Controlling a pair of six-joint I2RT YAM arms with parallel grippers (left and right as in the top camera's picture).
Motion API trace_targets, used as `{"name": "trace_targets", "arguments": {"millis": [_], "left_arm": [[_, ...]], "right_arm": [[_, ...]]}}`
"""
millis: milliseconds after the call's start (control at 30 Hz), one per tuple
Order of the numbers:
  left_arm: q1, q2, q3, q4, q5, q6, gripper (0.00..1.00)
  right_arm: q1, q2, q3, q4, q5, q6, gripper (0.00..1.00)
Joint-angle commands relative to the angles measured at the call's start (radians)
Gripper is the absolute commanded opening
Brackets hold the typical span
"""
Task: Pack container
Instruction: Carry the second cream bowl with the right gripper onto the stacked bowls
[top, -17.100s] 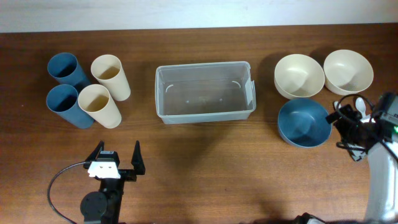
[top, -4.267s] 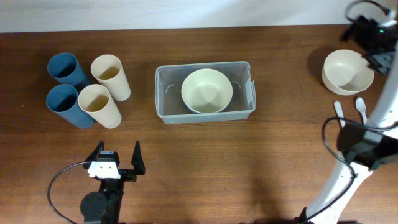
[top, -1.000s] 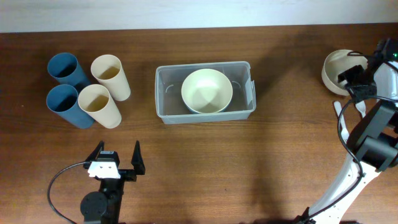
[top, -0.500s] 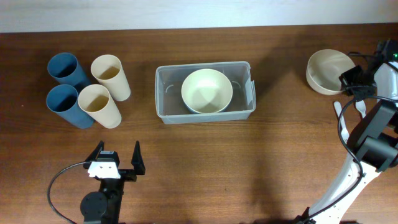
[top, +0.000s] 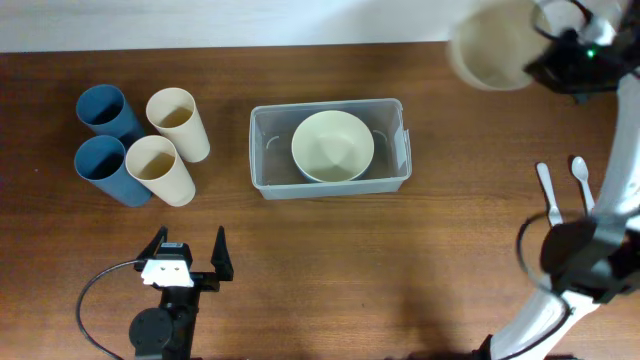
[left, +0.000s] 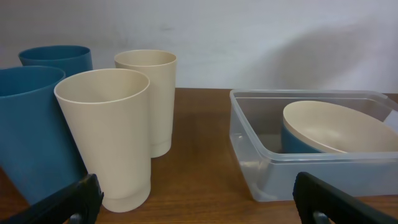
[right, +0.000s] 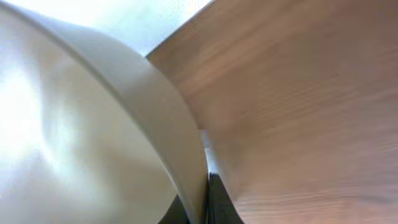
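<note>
Overhead, nearest the robot's base, the left gripper (top: 189, 243) sits low over the table (top: 400, 270) with its jaws spread wide and nothing between them (parked, by the look of it, clear of the other arm's work). Its wrist camera looks along the table toward the cups and the container.

Farther out on the left, four cups stand upright in a tight cluster: two blue cups (top: 100, 160) and two cream cups (top: 152, 168), well apart from the container. The container (top: 330, 104) stands open-topped in the middle of the table. Inside it is a nested cream bowl (top: 333, 146), and the left wrist view shows it resting in a blue bowl (left: 291, 140). Stacking them that way probably saves room for the rest. To the right, a white fork and a white spoon lie side by side on the table.

Farthest off, by the back right corner, the right gripper (top: 540, 58) is pinched on the rim of the held cream bowl (top: 495, 45), which is lifted off the table and tilted. A rim grip makes sense, since the bowl looks too wide for the jaws to span. I judge that this bowl is bound for the container. It would need to come down level and centred on the stack to nest cleanly.
</note>
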Motion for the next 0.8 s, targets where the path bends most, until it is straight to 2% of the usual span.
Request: {"name": "trace_targets", "arguments": {"millis": [0, 200, 400, 767], "left_arm": [[-0.005, -0.009, -0.003, -0.005, -0.003, 0.016, 1.00], [-0.005, -0.009, -0.003, -0.005, -0.003, 0.016, 1.00], [-0.005, -0.009, -0.003, -0.005, -0.003, 0.016, 1.00], [-0.005, -0.009, -0.003, -0.005, -0.003, 0.016, 1.00]], "right_arm": [[0.150, -0.055, 0.019, -0.087, 0.005, -0.130, 0.04], [0.343, -0.047, -0.034, -0.114, 0.095, -0.153, 0.04], [0.489, -0.047, -0.146, -0.060, 0.191, -0.152, 0.04], [0.581, -0.007, -0.333, 0.140, 0.191, -0.119, 0.04]]}}
